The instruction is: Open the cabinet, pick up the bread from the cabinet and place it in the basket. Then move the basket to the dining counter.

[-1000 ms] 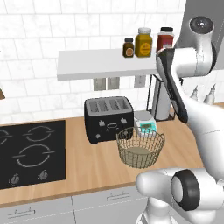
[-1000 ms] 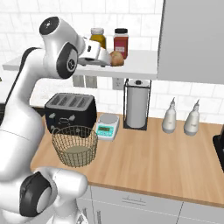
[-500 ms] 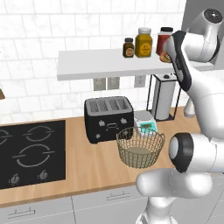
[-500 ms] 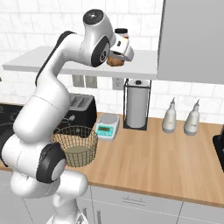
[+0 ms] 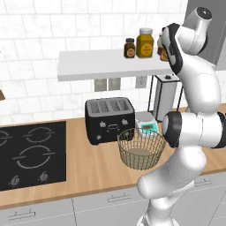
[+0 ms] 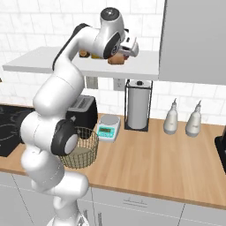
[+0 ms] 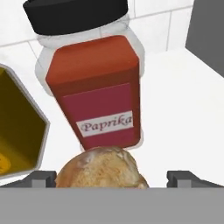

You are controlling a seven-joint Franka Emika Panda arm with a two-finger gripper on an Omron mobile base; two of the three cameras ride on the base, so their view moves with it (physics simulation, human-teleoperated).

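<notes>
Fingers (image 7: 112, 179) spread wide, one on each side of the bread (image 7: 101, 168), and nothing is gripped yet. That crusty brown roll sits on the white shelf (image 5: 101, 68), just in front of the paprika jar (image 7: 94, 83), with the amber jar (image 7: 17, 127) off to one side. From the right base camera the hand (image 6: 126, 46) is up at shelf height, right at the roll (image 6: 117, 59), beside the grey cabinet (image 6: 194, 39).

So this looks like the pick-up step, and the judgement here is that the approach is nearly done. To do it well, the hand should ease a touch further so the roll sits deep between the fingers, then close gently; bread is soft and will squash under a hard squeeze. Keep clear of the paprika jar, it stands so close behind that a push forward could tip it.

Down on the bench (image 5: 88, 172), the basket (image 5: 140, 149) waits in front of the toaster (image 5: 109, 119), open and ready. Lift straight off the shelf first, then swing down over the basket.
</notes>
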